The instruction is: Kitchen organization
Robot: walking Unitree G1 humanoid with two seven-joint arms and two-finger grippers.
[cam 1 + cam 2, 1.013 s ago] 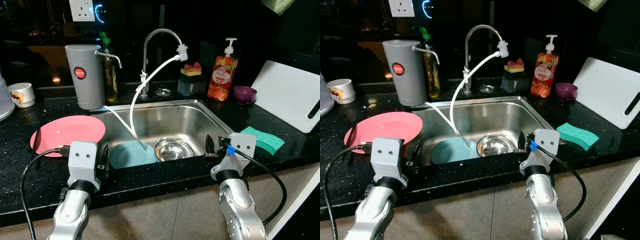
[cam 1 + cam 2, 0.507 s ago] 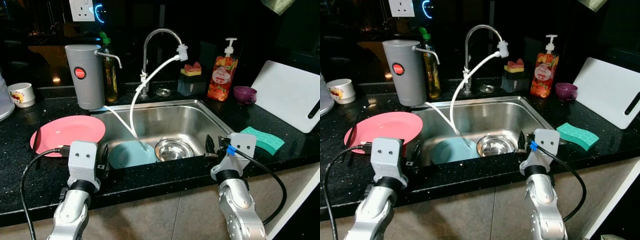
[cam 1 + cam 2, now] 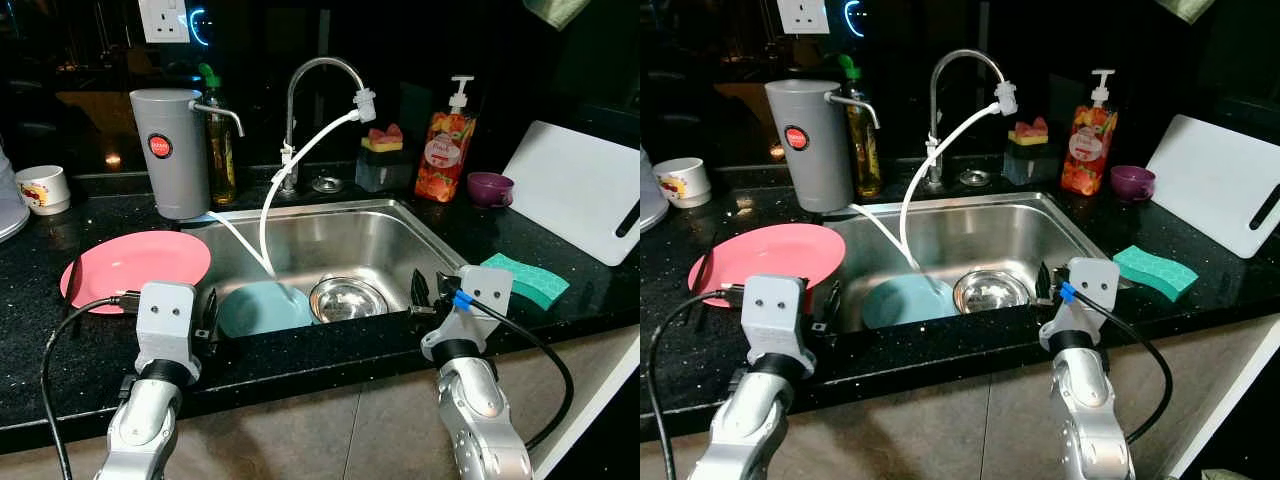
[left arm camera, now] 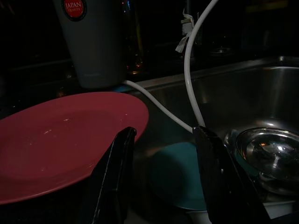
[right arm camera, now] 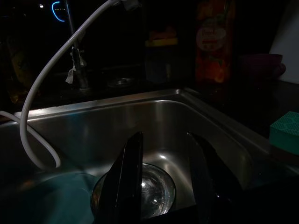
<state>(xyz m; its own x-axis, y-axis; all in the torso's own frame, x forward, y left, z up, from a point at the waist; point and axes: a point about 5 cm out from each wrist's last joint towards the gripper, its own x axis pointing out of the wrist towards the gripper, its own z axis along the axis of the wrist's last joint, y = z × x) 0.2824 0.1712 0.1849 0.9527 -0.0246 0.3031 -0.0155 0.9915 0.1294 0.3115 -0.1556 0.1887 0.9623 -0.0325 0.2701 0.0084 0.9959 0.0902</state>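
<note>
Sink, stainless steel, rectangular (image 3: 420, 235), set in your black speckled stone bench (image 3: 40, 310); contents: one round teal plate (image 3: 262, 307) leaning at the near left, one small steel bowl (image 3: 347, 298) beside it at the near middle, one white hose (image 3: 270, 200) running down from the chrome gooseneck tap (image 3: 310, 80).

Bench, left of sink: one round pink plate (image 3: 135, 268), flat, just beside the basin rim; one grey cylindrical water filter (image 3: 170, 150) with a red badge, read in the left wrist view as "JAPAN QUALITY".

Bench, right of sink: one green sponge (image 3: 527, 280); one white cutting board (image 3: 580, 190); one small purple bowl (image 3: 489, 188); one orange pump bottle of soap (image 3: 444, 145), label too small for you to read.

Pincers: your left pincer (image 4: 163, 177) stood open and empty at the front edge, aimed between the pink plate and the teal one. Your right pincer (image 5: 163, 177) stood open and empty, aimed at the steel bowl.

Step in hand, as judged: holding still, nothing yet grasped. Your next move likely called for reaching down over the rim for the bowl or a plate; thin rims would want a firm, square closure.
</note>
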